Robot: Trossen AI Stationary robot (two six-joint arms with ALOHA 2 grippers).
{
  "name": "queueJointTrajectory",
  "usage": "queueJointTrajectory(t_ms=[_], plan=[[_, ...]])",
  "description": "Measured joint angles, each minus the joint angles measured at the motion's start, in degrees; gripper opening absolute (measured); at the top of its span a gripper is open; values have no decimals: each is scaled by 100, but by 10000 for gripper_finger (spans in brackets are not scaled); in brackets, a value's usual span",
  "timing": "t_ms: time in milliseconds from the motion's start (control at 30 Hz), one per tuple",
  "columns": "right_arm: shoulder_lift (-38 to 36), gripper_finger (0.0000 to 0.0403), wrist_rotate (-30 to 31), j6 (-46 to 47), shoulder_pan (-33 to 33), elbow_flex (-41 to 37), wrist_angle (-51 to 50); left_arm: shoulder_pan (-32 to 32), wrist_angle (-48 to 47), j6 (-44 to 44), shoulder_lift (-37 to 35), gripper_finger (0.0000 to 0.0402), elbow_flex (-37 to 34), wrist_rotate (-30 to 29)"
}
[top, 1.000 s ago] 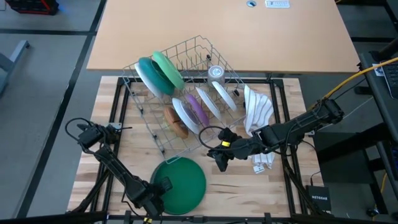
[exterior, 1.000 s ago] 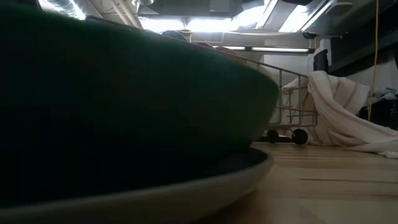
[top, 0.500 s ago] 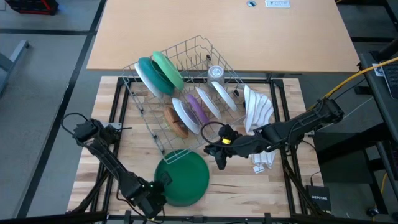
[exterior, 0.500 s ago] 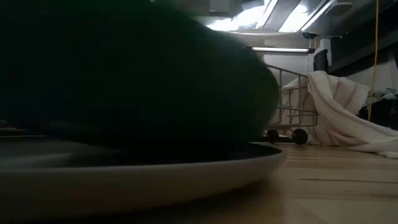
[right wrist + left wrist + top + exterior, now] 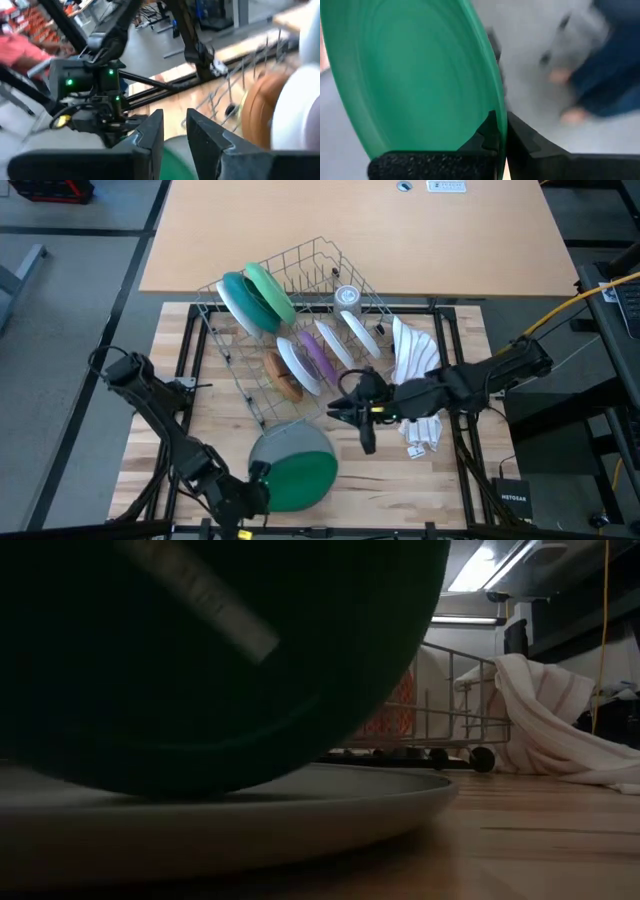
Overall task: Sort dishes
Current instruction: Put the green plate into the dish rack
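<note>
Lifted off the grey plate (image 5: 278, 442), green plate (image 5: 302, 480) tilts, its edge clamped in left gripper (image 5: 256, 486)

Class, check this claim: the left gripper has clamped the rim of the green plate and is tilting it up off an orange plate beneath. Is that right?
Not quite. The left gripper does clamp the green plate by its rim, tilted up, but the plate beneath is grey, not orange. The high view shows it; the low view shows its pale rim too.

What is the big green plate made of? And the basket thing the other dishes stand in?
The big round green plate looks like smooth plastic or glazed ceramic: even colour, faint sheen; I cannot tell which. The grey wire rack looks like metal: thin, stiff rods in a grid.
</note>
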Motion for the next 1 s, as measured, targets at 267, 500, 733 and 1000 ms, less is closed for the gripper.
queueJointTrajectory(t_ms=[267, 500, 733, 1000], plan=[[-4, 87, 190, -1486, 268, 1592, -1724, 434, 1701, -1440, -54, 1, 105, -689], [-19, 87, 792, -2010, 320, 2878, -3681, 1223, 2995, -1460, -56, 0, 342, -1529], [-310, 87, 1254, -2351, 318, 3437, -4731, 2239, 3229, -2387, -58, 0, 629, -1691], [-952, 87, 1861, -2752, 31, 3453, -5021, 3364, 4355, -2527, -61, 0, 734, -1716]])
